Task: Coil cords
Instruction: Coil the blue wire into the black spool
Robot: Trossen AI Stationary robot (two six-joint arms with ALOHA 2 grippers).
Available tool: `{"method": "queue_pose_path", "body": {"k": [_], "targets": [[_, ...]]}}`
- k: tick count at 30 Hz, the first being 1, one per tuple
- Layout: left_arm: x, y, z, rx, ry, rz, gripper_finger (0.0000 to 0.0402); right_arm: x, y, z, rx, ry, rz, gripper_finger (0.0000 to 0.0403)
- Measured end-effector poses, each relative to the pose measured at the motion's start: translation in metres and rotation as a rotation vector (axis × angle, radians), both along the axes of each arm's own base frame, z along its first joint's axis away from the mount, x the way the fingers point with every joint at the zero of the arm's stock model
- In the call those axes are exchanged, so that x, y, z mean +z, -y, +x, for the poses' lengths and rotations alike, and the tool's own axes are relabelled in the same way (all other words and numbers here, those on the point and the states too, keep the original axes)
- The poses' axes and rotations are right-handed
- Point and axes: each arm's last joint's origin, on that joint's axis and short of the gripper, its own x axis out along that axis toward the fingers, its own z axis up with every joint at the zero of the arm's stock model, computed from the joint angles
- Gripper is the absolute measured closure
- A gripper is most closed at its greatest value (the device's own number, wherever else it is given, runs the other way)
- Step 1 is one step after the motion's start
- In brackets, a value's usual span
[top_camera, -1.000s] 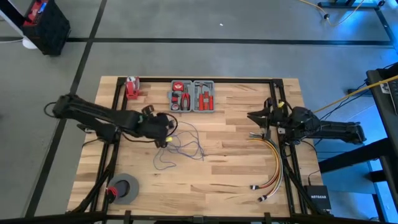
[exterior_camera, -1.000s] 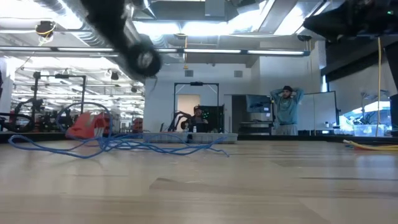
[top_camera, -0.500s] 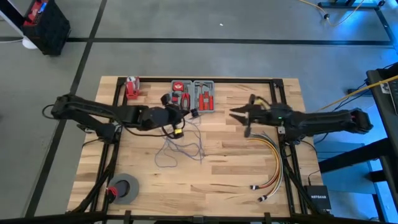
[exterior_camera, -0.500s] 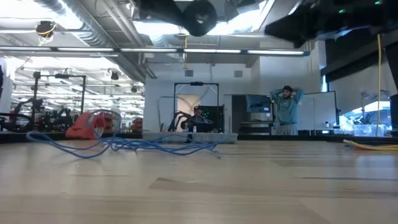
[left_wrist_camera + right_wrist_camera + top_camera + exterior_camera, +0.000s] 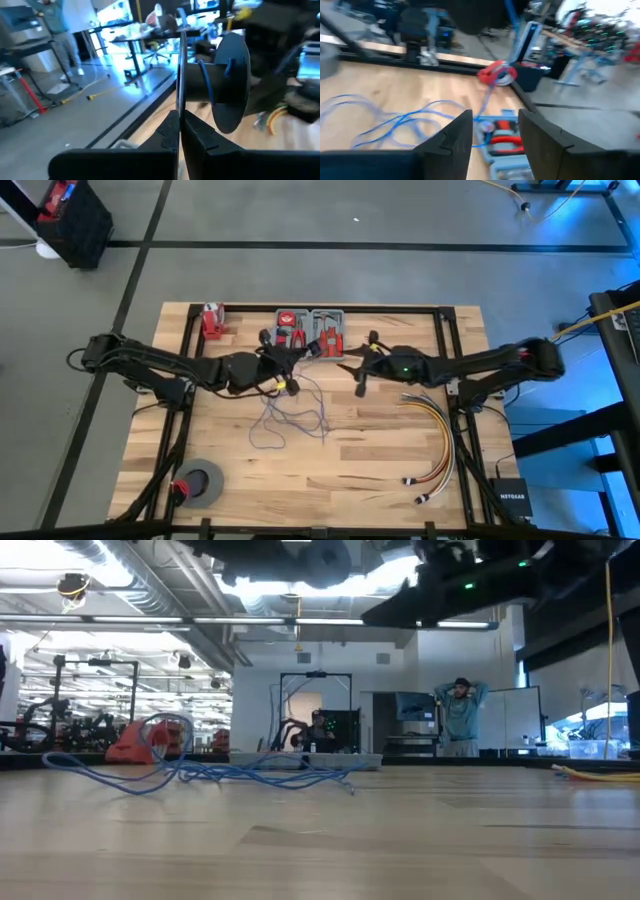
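while l gripper (image 5: 178, 131) pinches spool (image 5: 231, 82) | r gripper (image 5: 495, 131) spread | cords (image 5: 290, 412) loose on table (image 5: 380, 450)

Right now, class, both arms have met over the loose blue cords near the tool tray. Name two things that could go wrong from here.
1. The left pincer, shut on a dark spool, and the open right pincer sit close together above the table; they might collide.
2. The cords lie in loose overlapping loops, so pulling could tighten a tangle or drag them against the tool tray.
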Motion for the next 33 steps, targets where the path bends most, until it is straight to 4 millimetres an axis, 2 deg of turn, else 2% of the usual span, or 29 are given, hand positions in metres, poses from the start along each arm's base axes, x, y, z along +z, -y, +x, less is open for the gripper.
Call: {"method": "queue_pose_path", "body": {"k": [5, 13, 18, 23, 28, 33], "targets": [[0.003, -0.004, 0.001, -0.033, 0.025, -0.003, 0.0400, -0.007, 0.002, 0.020, -0.025, 0.041, -0.023, 0.0258], [0.002, -0.005, 0.002, -0.042, 0.017, 0.000, 0.0400, -0.028, 0.004, 0.044, -0.031, 0.010, 0.030, 0.0269], [0.002, -0.005, 0.002, -0.053, 0.015, -0.001, 0.0400, -0.029, 0.008, 0.047, -0.141, 0.023, 0.010, 0.0269], [0.002, -0.004, 0.002, -0.059, 0.011, -0.003, 0.0400, -0.029, 0.006, 0.048, -0.066, 0.022, 0.016, 0.0269], [0.002, -0.004, 0.002, -0.059, 0.013, -0.003, 0.0400, -0.030, 0.006, 0.047, -0.074, 0.015, 0.013, 0.0271], [0.002, -0.004, 0.002, -0.059, 0.015, -0.005, 0.0400, -0.030, 0.005, 0.048, -0.045, 0.003, -0.010, 0.0314]]}}
